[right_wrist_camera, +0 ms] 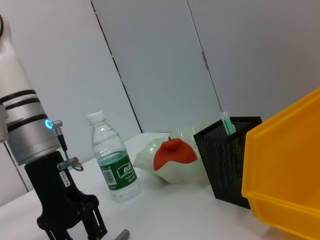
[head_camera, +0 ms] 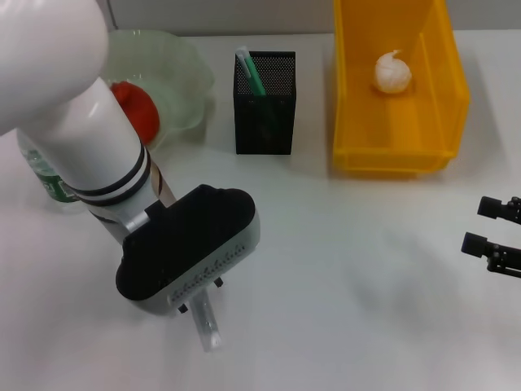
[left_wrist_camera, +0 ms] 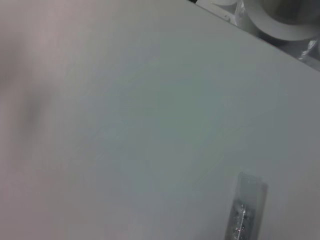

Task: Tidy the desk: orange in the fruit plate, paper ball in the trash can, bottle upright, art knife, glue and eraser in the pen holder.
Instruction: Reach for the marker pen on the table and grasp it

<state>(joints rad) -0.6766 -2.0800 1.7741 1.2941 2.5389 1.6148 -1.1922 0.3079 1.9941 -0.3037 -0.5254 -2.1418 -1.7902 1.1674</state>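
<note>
— Which arm is taking the art knife?

— My left gripper is hovering right over it near the worktop's front edge, far closer than my open right gripper at the right edge. The knife's long axis is running front to back. My left fingers are partly spread.

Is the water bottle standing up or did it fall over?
Standing up. The bottle stands on the table with its white cap on top, beside the fruit plate. The left arm mostly hides it from the head camera.
</note>
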